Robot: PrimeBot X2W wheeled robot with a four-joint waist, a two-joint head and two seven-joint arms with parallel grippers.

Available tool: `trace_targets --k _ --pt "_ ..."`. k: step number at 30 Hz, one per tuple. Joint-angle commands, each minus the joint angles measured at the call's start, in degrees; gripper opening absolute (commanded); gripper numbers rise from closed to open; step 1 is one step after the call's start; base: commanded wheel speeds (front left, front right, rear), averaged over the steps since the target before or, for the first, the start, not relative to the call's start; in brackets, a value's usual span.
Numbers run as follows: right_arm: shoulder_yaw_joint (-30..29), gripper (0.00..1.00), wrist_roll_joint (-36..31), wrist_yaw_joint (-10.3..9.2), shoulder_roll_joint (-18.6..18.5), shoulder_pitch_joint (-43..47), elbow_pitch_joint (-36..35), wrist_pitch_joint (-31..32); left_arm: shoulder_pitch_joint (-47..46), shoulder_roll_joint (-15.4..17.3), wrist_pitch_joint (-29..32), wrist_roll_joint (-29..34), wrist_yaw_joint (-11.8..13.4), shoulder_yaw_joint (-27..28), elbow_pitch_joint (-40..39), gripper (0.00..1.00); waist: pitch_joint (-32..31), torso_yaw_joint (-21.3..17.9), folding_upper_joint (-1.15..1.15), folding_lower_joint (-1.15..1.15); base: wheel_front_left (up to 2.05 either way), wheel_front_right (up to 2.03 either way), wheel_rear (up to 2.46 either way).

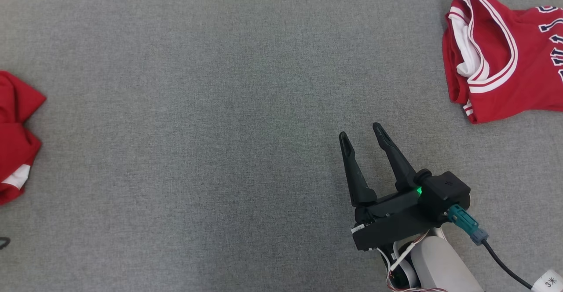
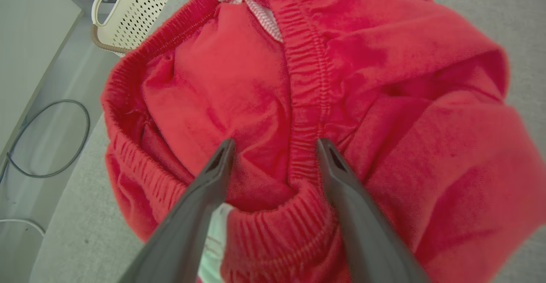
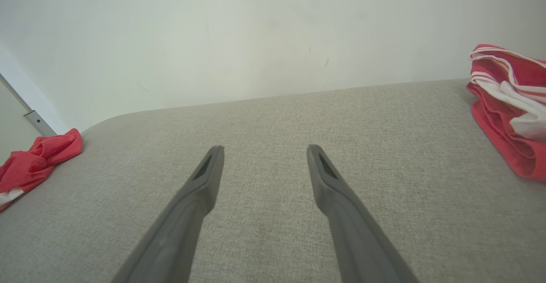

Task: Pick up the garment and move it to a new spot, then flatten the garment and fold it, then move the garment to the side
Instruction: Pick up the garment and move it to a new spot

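Hovering over crumpled red shorts (image 2: 384, 104) at the left edge of the counter (image 1: 220, 107), the left gripper (image 2: 275, 144) gapes empty astride the waistband (image 2: 307, 82), apparently to seize it; the right gripper (image 1: 361, 131) hangs open, empty.

The grey worktop (image 1: 198, 129) is covered with matt, coarse woven cloth. The crumpled red garment (image 2: 384, 104) is soft, fuzzy cloth with a ribbed elastic band. The red-and-white jersey (image 1: 497, 72) looks smoother. Both the left claw (image 2: 276, 143) and the right claw (image 1: 360, 132) have fingers of matt dark plastic.
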Motion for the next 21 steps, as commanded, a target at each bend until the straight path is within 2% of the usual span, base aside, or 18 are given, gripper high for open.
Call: trace_targets --k 1,5,6,8,10,16,21 --pt "0.19 1.00 -0.45 -0.04 -0.34 -0.52 0.00 0.02 -0.55 0.17 2.29 -0.74 -0.29 -1.08 1.90 1.00 0.13 -0.03 -0.01 -0.01 0.00 0.00 0.00" --pt "0.47 1.00 -0.49 -0.04 -0.46 -0.74 0.19 0.47 -1.10 -0.39 5.07 -2.38 -0.38 -3.24 2.95 1.00 0.15 0.08 -0.01 -0.01 0.00 0.00 0.00" --pt "0.55 1.00 -0.50 -0.04 -0.46 -0.79 0.24 0.46 -1.04 -0.44 5.33 -2.82 -0.39 -3.97 2.84 0.59 0.13 0.12 -0.01 -0.01 0.00 0.00 0.00" --pt "0.74 1.00 -0.51 -0.04 -0.43 -0.82 0.31 0.57 -0.58 -0.42 5.61 -3.90 -0.40 -5.63 2.18 0.00 0.06 0.20 -0.01 -0.01 0.00 0.00 0.00" --pt "0.76 1.00 -0.46 -0.04 -0.46 -0.86 0.42 0.77 -0.04 -0.06 5.11 -5.20 -0.40 -7.53 1.01 0.00 -0.05 0.34 -0.01 -0.01 0.00 0.00 0.00" --pt "0.72 1.00 -0.05 -0.04 -0.49 -0.76 0.96 0.72 -1.10 2.00 -1.69 -8.08 -0.37 -11.43 -2.49 0.00 -1.35 1.14 -0.01 -0.01 0.00 0.00 0.00" --pt "0.72 1.00 0.55 -0.04 -0.38 -0.45 1.58 0.37 -3.69 2.26 -5.97 -9.43 -0.38 -13.88 -4.80 0.00 -3.27 1.65 -0.01 -0.01 0.00 0.00 0.00"
